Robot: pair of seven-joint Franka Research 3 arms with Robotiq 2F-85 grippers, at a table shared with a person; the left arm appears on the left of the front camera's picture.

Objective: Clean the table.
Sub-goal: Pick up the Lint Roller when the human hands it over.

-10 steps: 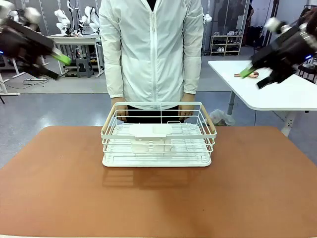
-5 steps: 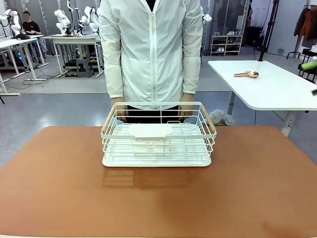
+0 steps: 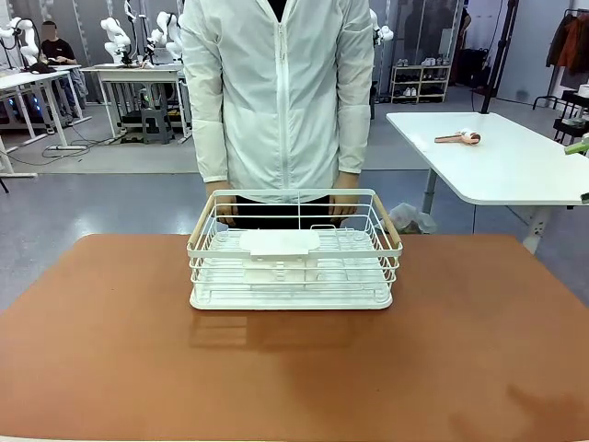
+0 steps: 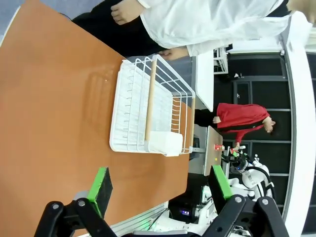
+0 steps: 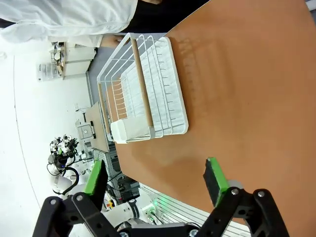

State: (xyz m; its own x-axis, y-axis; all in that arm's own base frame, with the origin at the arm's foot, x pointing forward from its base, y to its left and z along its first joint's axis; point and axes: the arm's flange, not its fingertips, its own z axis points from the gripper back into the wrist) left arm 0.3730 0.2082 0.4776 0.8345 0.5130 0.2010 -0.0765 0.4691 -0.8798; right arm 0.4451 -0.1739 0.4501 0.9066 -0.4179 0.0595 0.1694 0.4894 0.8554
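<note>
1. table (image 3: 294, 368): reddish-brown top spanning the lower half of the front view; its near edge and side corners are cut off by the frame. it also shows, turned sideways, in the left wrist view (image 4: 54, 123) and the right wrist view (image 5: 256, 98).
2. rack (image 3: 291, 298): white wire, standing on the table near its far edge at mid-width. a white block (image 3: 281, 244) hangs on its near rim; what it is cannot be made out.
3. person (image 3: 281, 92): stands at the far side, just behind the rack. both hands (image 3: 224, 207) hang low behind the far rim, partly screened by the wires; whether they touch it cannot be told.
4. left gripper (image 4: 160, 183): jaws wide, nothing between the pads; raised over the table, well apart from the rack (image 4: 133, 118).
5. right gripper (image 5: 155, 180): jaws wide, nothing held; likewise above the table, apart from the rack (image 5: 158, 89).
6. green pad (image 3: 580, 145): a sliver at the right edge of the front view, cut off by the frame.
7. white table (image 3: 497, 170): beyond and to the right, partly cut off; a small item (image 3: 458, 138) on it is too small to name.
</note>
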